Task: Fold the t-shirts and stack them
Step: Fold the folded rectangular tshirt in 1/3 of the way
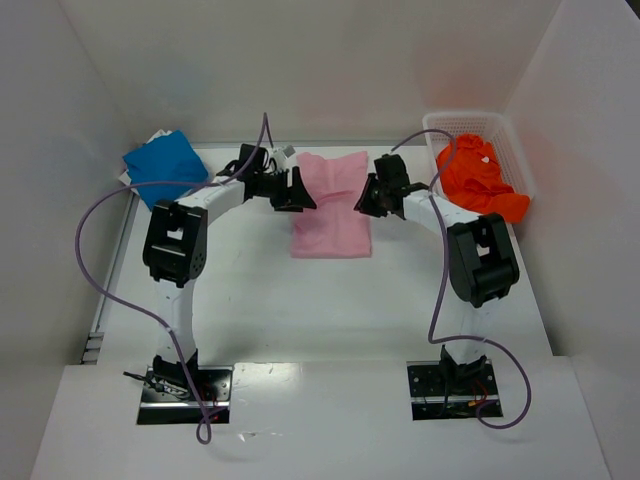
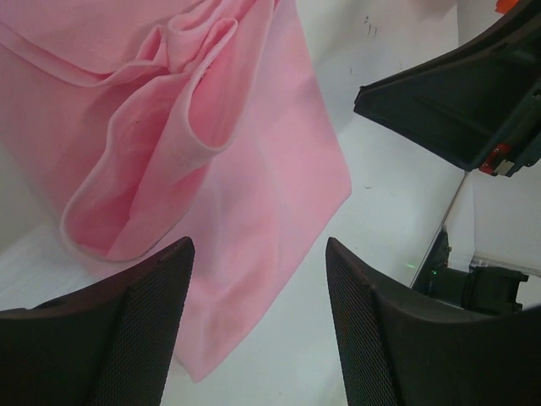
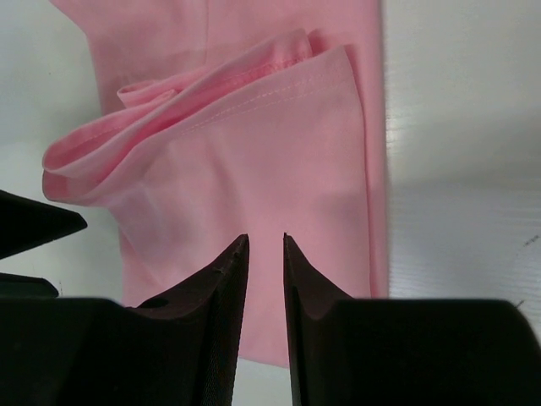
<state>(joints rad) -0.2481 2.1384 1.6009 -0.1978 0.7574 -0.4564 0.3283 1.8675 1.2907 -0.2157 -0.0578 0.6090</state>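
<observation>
A pink t-shirt (image 1: 330, 205) lies partly folded in the middle of the table, with a bunched sleeve fold across its middle. My left gripper (image 1: 295, 190) is at the shirt's left edge, open and empty, with its jaws wide over the cloth's corner (image 2: 259, 245). My right gripper (image 1: 368, 195) is at the shirt's right edge, its jaws only a narrow gap apart and holding nothing, just above the flat cloth (image 3: 265, 237). A folded blue t-shirt (image 1: 165, 165) lies at the far left. An orange t-shirt (image 1: 480, 180) sits crumpled in a basket.
The white basket (image 1: 515, 140) stands at the far right against the wall. White walls close in the table on the left, back and right. The right arm's gripper shows in the left wrist view (image 2: 456, 93).
</observation>
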